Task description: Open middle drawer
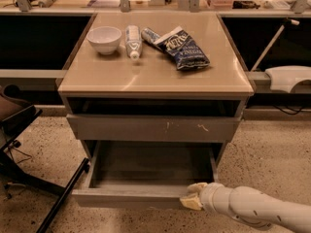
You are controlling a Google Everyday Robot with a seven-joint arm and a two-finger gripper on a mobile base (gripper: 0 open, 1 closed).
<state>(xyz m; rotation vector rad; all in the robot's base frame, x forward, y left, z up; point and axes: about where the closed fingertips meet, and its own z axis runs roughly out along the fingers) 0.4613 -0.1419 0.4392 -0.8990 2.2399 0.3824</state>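
Observation:
The middle drawer point(129, 197) is pulled out below the tan cabinet top, showing its shallow grey tray and its plain grey front. My gripper point(192, 198) is at the right end of that front's top edge, touching it, with my white arm coming in from the lower right. Above it is the grey drawer front with white scratch marks point(153, 128), which stands slightly out from the cabinet.
On the cabinet top point(155, 74) are a white bowl point(104, 38), a white bottle lying down point(132, 41) and a blue chip bag point(182, 50). A black chair base point(29, 174) stands on the floor at left. A white object point(289, 76) sits on the right rail.

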